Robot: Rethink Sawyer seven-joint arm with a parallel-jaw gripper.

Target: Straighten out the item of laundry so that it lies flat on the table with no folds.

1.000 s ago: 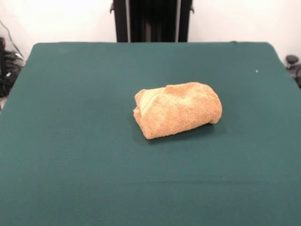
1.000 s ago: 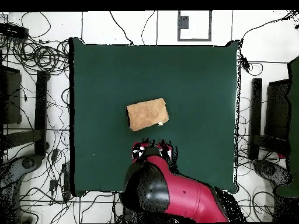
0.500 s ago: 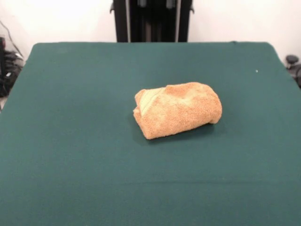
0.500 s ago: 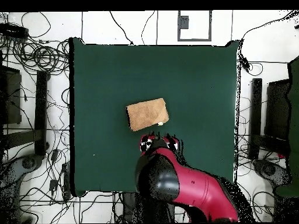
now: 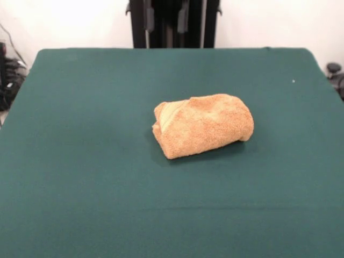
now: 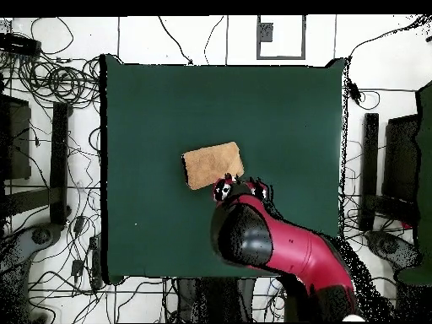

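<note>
We see the towel (image 5: 202,126) bundled in folds mid-worktop (image 5: 80,161), the arm (image 6: 253,232) overhanging its edge from above, and cannot tell how the jaws stand.

a bulky arm (image 6: 278,249) with glossy red shell and black rounded joint.

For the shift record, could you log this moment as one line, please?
towel: folded bundle, mid-table | arm: above the towel's edge | gripper: unseen | task: not done
</note>
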